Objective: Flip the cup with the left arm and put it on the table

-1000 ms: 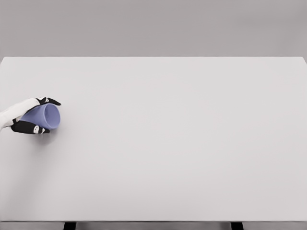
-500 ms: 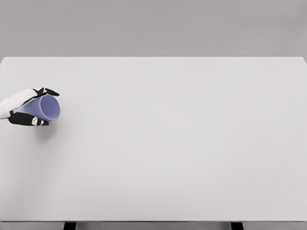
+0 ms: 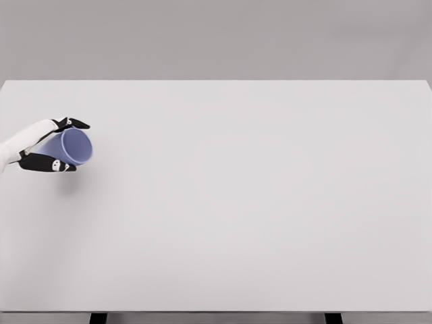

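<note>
Left arm cut off at frame's left edge; only forearm end and left hand [image 3: 42, 150] visible. Hand grips the blue cup [image 3: 70, 147], fingers [image 3: 47, 164] wrapped around its body. Cup lies sideways, mouth facing right, above the white surface [image 3: 256, 202] near its left edge. Cup base hidden by hand. No legible markings.
</note>
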You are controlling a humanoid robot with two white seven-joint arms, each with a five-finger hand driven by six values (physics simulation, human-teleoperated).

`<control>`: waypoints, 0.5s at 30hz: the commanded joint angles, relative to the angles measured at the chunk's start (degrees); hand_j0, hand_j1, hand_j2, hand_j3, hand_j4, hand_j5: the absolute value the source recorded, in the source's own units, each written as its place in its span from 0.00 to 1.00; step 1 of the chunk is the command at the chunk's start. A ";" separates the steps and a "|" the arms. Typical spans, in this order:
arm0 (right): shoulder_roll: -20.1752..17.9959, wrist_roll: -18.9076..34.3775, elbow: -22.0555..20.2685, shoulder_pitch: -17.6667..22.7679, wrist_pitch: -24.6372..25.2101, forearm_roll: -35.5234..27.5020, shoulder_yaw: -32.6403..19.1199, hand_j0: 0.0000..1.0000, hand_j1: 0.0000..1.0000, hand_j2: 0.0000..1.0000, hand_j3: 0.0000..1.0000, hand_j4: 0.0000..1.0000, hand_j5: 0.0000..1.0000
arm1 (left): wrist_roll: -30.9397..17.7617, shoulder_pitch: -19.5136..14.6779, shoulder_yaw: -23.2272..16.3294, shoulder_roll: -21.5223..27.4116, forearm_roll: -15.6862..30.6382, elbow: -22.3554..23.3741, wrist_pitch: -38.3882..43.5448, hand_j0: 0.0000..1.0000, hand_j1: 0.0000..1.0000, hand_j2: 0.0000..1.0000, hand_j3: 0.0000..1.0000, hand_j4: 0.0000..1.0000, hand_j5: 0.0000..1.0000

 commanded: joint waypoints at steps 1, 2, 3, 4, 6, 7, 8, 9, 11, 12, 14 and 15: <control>0.00 0.01 -0.01 0.00 -0.01 -0.04 -0.01 1.00 1.00 1.00 1.00 1.00 1.00 | 0.07 0.00 0.53 -0.24 0.18 -0.33 -0.01 0.78 0.78 0.78 0.78 0.78 0.78; 0.00 0.01 -0.01 0.00 -0.01 -0.04 -0.01 1.00 1.00 1.00 1.00 1.00 1.00 | 0.07 0.00 0.97 -1.12 0.18 -0.33 -0.01 0.78 0.78 0.78 0.78 0.78 0.78; 0.00 0.01 -0.01 0.00 -0.01 -0.04 -0.01 1.00 1.00 1.00 1.00 1.00 1.00 | 0.07 0.00 1.24 -1.30 0.18 -0.42 -0.01 0.78 0.78 0.78 0.78 0.78 0.78; 0.00 0.01 -0.01 0.00 -0.01 -0.04 -0.01 1.00 1.00 1.00 1.00 1.00 1.00 | 0.07 0.00 1.24 -1.38 0.18 -0.51 -0.01 0.78 0.78 0.78 0.78 0.78 0.78; 0.00 0.01 -0.01 0.00 -0.01 -0.04 -0.01 1.00 1.00 1.00 1.00 1.00 1.00 | 0.07 0.00 1.32 -1.74 0.18 -0.86 -0.01 0.78 0.78 0.78 0.78 0.78 0.78; 0.00 0.01 -0.01 0.00 -0.01 -0.04 -0.01 1.00 1.00 1.00 1.00 1.00 1.00 | 0.07 0.00 1.68 -1.74 0.18 -0.86 -0.01 0.78 0.78 0.78 0.78 0.78 0.78; 0.00 0.01 -0.01 0.00 -0.01 -0.04 -0.01 1.00 1.00 1.00 1.00 1.00 1.00 | 0.07 0.00 1.68 -1.91 0.18 -0.86 -0.01 0.78 0.78 0.78 0.78 0.78 0.78; 0.00 0.01 -0.01 0.00 -0.01 -0.04 -0.01 1.00 1.00 1.00 1.00 1.00 1.00 | 0.07 0.00 2.03 -2.61 0.18 -1.12 -0.01 0.78 0.78 0.78 0.78 0.78 0.78; 0.00 0.01 -0.01 0.00 -0.01 -0.04 -0.01 1.00 1.00 1.00 1.00 1.00 1.00 | 0.07 0.09 2.47 -2.79 0.18 -1.12 -0.01 0.78 0.78 0.78 0.78 0.78 0.78; 0.00 0.01 -0.01 0.00 -0.01 -0.04 -0.01 1.00 1.00 1.00 1.00 1.00 1.00 | 0.07 0.09 2.47 -3.14 0.18 -1.21 -0.01 0.78 0.78 0.78 0.78 0.78 0.78; 0.00 0.01 -0.01 0.00 -0.01 -0.04 -0.01 1.00 1.00 1.00 1.00 1.00 1.00 | 0.07 0.00 2.55 -4.02 0.18 -1.21 -0.01 0.78 0.78 0.78 0.78 0.78 0.78; 0.00 0.01 -0.01 0.00 -0.01 -0.04 -0.01 1.00 1.00 1.00 1.00 1.00 1.00 | 0.07 0.00 2.64 -4.20 0.27 -1.30 -0.10 0.78 0.78 0.78 0.78 0.78 0.78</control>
